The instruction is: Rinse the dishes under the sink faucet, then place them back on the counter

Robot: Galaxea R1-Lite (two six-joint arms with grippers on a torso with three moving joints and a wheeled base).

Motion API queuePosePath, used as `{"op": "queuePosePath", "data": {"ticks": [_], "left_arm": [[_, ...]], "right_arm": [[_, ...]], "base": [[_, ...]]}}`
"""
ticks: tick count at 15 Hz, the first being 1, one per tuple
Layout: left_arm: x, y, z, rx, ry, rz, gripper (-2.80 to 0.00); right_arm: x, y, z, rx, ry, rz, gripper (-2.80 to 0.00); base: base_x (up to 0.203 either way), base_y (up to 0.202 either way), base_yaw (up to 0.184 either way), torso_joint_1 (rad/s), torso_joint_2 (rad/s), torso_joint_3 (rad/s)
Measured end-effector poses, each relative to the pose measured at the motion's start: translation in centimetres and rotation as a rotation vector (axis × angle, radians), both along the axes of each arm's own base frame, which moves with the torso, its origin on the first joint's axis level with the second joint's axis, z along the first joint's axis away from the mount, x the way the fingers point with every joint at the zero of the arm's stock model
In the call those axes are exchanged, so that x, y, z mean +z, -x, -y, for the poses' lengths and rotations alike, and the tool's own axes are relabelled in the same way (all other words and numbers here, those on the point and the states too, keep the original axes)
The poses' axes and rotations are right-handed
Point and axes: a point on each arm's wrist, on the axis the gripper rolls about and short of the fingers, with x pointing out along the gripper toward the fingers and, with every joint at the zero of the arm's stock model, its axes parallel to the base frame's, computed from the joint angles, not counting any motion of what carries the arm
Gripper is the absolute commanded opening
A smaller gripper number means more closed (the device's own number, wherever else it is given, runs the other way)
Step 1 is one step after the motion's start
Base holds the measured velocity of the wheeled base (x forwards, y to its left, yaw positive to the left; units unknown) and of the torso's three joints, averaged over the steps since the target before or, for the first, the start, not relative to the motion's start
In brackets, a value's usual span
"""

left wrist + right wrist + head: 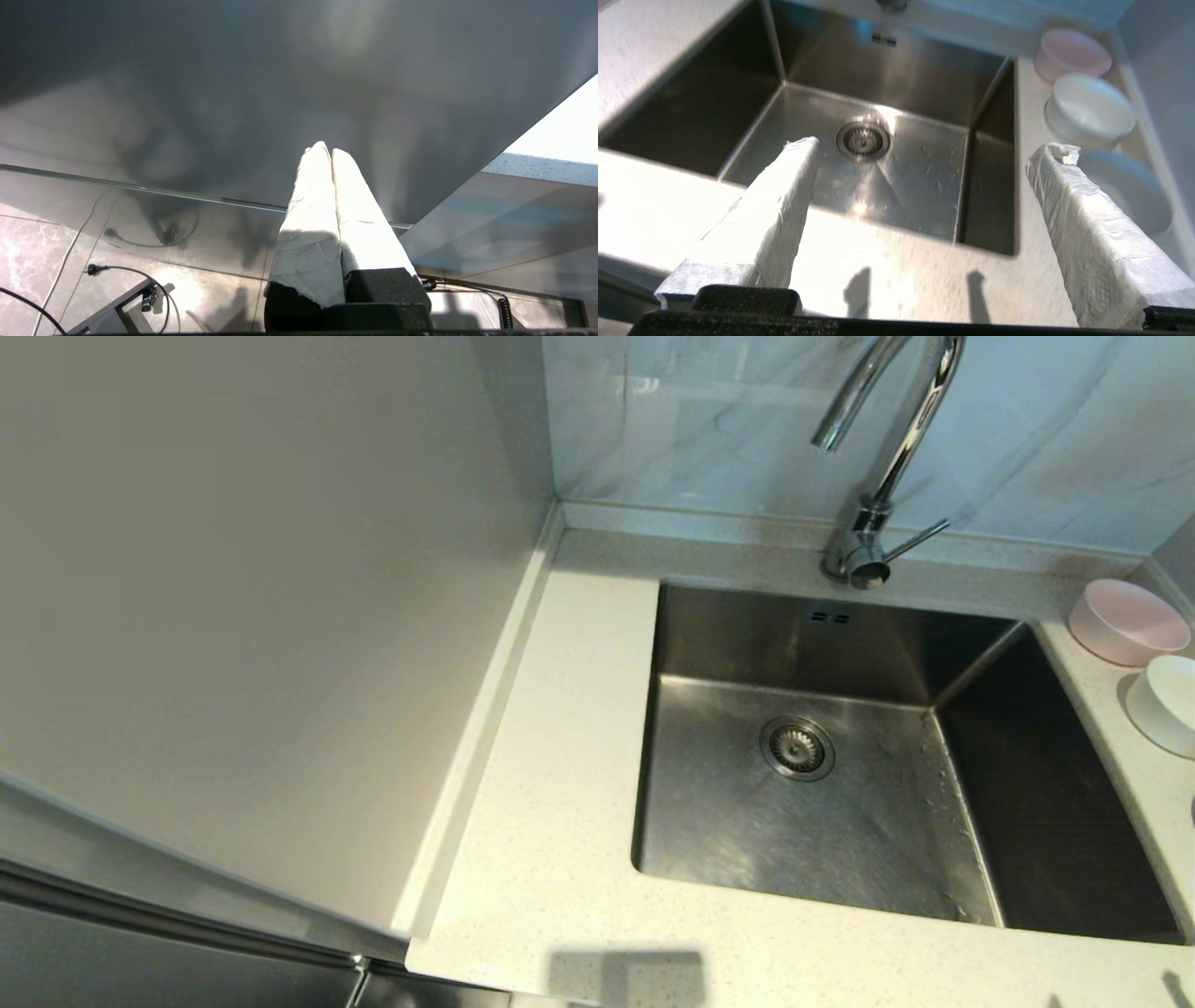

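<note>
Round matte bowls (1087, 109) line the speckled stone counter (560, 784) beside the brushed-steel square sink (840, 821). The paper-wrapped right gripper (924, 149) is spread wide and holds nothing; the left gripper (329, 151) is pressed together.

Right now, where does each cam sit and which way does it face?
Head: up high, looking down at the sink, faucet and counter; no arm visible.
Left wrist: behind the shut left claw, parked low, facing a grey panel and floor.
Right wrist: behind the open right claw, above the counter's front edge, facing the sink.
Shared by head and right wrist: drain, pink bowl, white bowl.
</note>
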Motion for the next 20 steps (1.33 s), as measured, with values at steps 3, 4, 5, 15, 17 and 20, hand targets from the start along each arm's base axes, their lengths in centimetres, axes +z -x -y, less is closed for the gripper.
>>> {"op": "queuePosePath", "data": {"ticks": [3,4,5,15,17,20], "left_arm": [[0.0,0.0,0.0,0.0,0.0,0.0,-2.8],[0.0,0.0,0.0,0.0,0.0,0.0,-2.8],[0.0,0.0,0.0,0.0,0.0,0.0,-2.8],[0.0,0.0,0.0,0.0,0.0,0.0,-2.8],[0.0,0.0,0.0,0.0,0.0,0.0,-2.8],[0.0,0.0,0.0,0.0,0.0,0.0,-2.8]], "right_arm": [[-3.5,0.1,0.0,0.006,-0.015,-0.015,0.0],[-4.1,0.0,0.0,0.009,-0.015,-0.022,0.0],[-4.7,-0.1,0.0,0.012,-0.015,-0.033,0.0],[-7.6,-0.6,0.0,0.036,-0.009,-0.158,0.0],[-7.6,-0.6,0.0,0.032,-0.041,-0.158,0.0],[-7.6,-0.6,0.0,0.028,-0.054,-0.159,0.0]], "base": [[0.0,0.0,0.0,0.0,0.0,0.0],[0.0,0.0,0.0,0.0,0.0,0.0],[0.0,0.0,0.0,0.0,0.0,0.0],[0.0,0.0,0.0,0.0,0.0,0.0],[0.0,0.0,0.0,0.0,0.0,0.0],[0.0,0.0,0.0,0.0,0.0,0.0]]}}
